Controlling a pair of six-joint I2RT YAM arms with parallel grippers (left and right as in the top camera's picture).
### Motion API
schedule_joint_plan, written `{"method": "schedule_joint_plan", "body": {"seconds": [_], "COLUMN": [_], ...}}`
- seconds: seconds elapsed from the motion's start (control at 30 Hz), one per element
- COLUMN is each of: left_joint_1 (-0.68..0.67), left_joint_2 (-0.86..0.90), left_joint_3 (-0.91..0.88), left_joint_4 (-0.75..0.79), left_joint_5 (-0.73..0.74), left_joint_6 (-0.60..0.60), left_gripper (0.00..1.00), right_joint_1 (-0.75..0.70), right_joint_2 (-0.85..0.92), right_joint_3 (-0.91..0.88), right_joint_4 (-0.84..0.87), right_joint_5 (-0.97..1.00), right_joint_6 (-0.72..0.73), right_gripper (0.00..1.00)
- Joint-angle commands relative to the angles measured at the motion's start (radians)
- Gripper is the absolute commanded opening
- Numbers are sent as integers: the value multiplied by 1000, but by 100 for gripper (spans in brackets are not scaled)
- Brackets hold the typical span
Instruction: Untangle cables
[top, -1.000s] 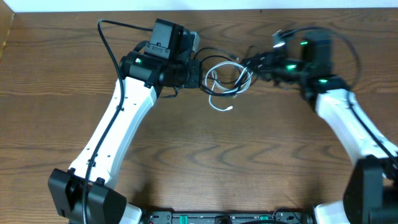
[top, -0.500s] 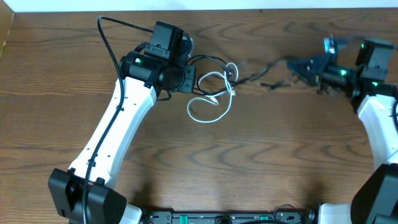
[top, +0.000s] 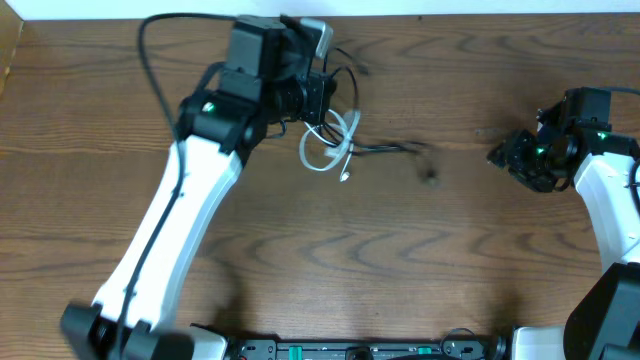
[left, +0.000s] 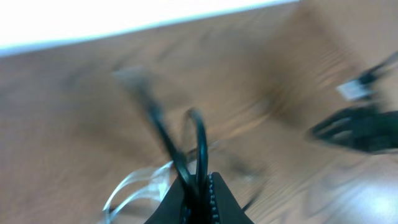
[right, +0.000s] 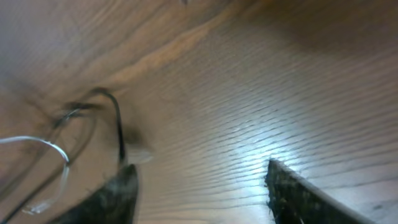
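Fingers (left: 219, 204): left gripper (left: 201, 184) clamped on black cable (left: 198, 137), right gripper (right: 199, 167) apart, empty.
Cables (top: 350, 150) look limp, light; grasp near a plug (top: 344, 177).

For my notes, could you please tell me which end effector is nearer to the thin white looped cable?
Left. The left end effector, shut on a thin black cable, is beside the white looped cable; the right end effector is far away.

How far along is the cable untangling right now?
Done: a stretch of the thin black cable lies drawn out, right of the loops. In hand: the left tool is shut on that black cable, with loops of the thin white cable bunched beside it. Left: the white loops look not yet freed; the right tool is open, empty, well apart.
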Motion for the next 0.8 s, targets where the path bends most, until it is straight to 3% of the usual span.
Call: {"method": "schedule_joint_plan", "body": {"seconds": [0.0,0.17,0.33,0.53,0.77], "left_joint_1": [5,5,5,5,5], "left_joint_2": [-129,-172,-173,-166,-164], "left_joint_3": [38,38,37,36,34], "left_joint_4": [64,68,65,53,18], "left_joint_5": [149,193,195,195,195], "left_joint_6": [-84,-102,-120,-135,-135], "left_gripper": [8,7,8,7,7], "right_joint_1": [2,5,61,221,378], "right_joint_2": [-16,-36,-51,-51,-51], "right_joint_3": [28,91,114,114,114], "right_joint_4": [-14,-12,104,243,326], "right_joint_5": [-70,-469,-787,-783,-617], "right_joint_6": [-155,-326,-302,-183,-49], "right_gripper": [91,92,86,83,80]}}
